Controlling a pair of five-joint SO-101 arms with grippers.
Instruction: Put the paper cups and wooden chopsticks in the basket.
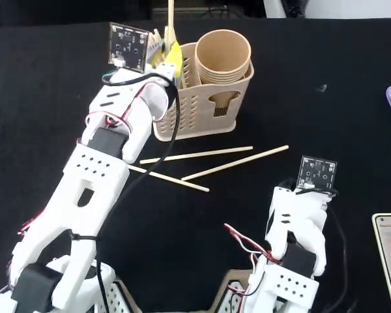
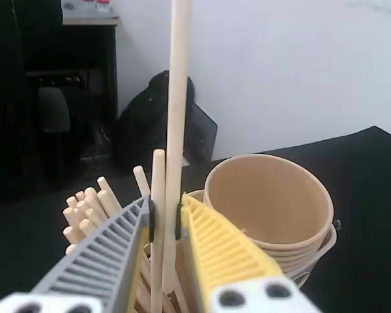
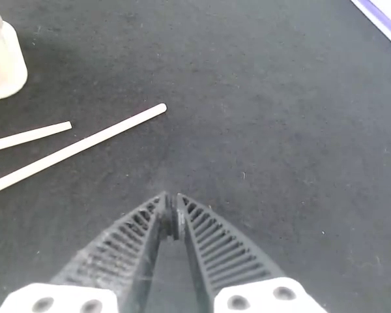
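basket (image 1: 195, 111) beige, slotted | paper cups (image 1: 223, 55) tan | chopsticks (image 1: 234, 163) pale wood | table (image 1: 326, 117) black | left tool (image 2: 166, 208) grey-yellow, ribbed

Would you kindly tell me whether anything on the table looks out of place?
Three thin wooden chopsticks lie scattered on the black table, in front of the beige slotted basket instead of inside it. Nothing else looks spilled or damaged.

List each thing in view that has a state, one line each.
left tool, shut on held chopstick
held chopstick, upright over basket
right tool, shut, empty
cups, stacked in basket
basket, upright, holding cups and chopsticks
loose chopsticks, three lying flat on table
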